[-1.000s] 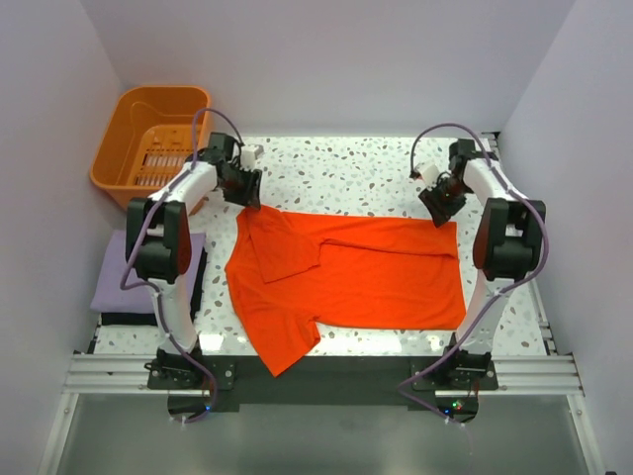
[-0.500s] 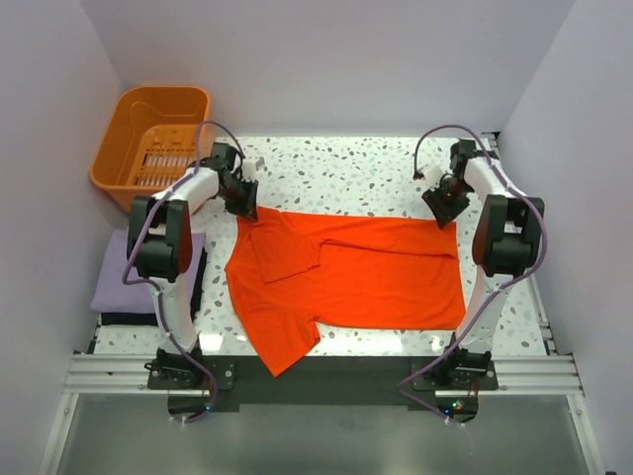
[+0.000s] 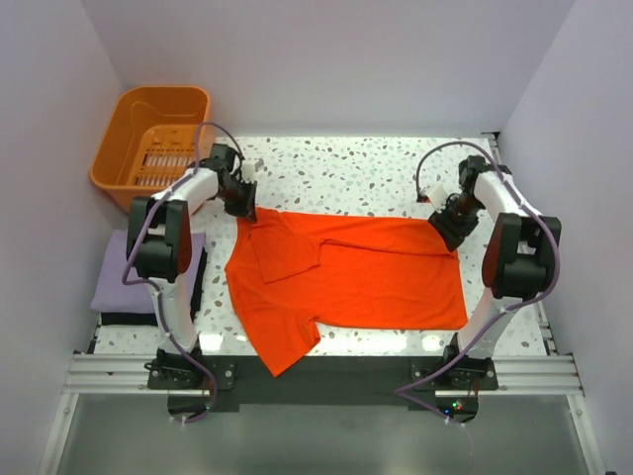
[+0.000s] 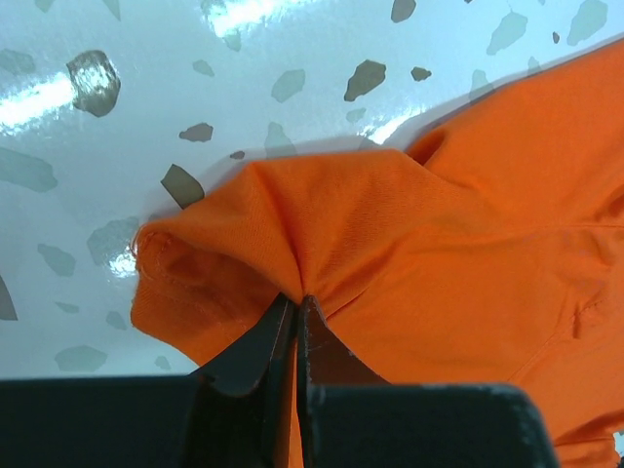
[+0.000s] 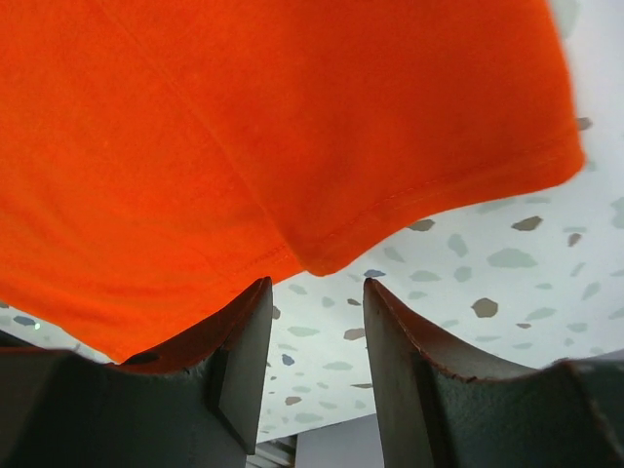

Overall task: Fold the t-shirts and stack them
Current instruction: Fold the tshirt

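Note:
The orange-red t-shirt lies spread across the table, one sleeve folded in on its left part. My left gripper is shut on the shirt's far left corner; in the left wrist view the cloth bunches between the closed jaws. My right gripper is open at the shirt's far right corner; in the right wrist view the hem hangs just above the gap between the fingers, untouched. The folded lavender t-shirt lies at the left edge of the table.
An orange slotted plastic basket stands at the far left corner. White walls close in the speckled table on three sides. The metal rail with both arm bases runs along the near edge.
My right gripper has moved right and nearer along the shirt's far right corner. My left gripper has shifted slightly and stays at the far left corner.

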You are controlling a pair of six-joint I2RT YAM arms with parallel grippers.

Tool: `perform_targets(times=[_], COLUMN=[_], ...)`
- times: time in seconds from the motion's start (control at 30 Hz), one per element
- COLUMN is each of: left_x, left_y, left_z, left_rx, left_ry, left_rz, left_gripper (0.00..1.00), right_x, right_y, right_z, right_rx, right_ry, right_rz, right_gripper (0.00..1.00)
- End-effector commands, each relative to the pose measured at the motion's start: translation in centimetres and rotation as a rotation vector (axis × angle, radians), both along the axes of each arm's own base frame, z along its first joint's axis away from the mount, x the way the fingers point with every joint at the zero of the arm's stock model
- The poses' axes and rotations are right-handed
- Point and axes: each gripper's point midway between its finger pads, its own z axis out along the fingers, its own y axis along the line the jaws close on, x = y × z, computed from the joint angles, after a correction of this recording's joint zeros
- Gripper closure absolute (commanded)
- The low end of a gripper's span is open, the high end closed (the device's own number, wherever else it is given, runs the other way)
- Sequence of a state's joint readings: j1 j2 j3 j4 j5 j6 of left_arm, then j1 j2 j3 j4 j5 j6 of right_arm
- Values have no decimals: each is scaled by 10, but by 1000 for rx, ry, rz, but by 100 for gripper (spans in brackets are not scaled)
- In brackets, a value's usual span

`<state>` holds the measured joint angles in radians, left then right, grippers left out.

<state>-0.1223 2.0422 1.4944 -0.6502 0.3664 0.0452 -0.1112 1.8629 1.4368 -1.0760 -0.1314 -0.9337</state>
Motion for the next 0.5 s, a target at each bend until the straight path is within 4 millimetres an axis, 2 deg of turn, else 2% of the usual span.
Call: perform_targets(times=[0.0,0.17,0.47], left_x=[-6,-13,-10], left_y=[9,10,9], left_z=[22,19,15], left_rx=[-17,-25,-29], left_ry=[-16,12,17], left_rz=[25,24,21], left_gripper=[100,100,100], right_x=[5,1,6], right_y=[3,8,-1], right_z=[3,-6,-20], right_rx=[-32,-64,-143], right_ry=[-53,-65,-70], right_rz=[82,136,200], right_gripper=[54,53,54])
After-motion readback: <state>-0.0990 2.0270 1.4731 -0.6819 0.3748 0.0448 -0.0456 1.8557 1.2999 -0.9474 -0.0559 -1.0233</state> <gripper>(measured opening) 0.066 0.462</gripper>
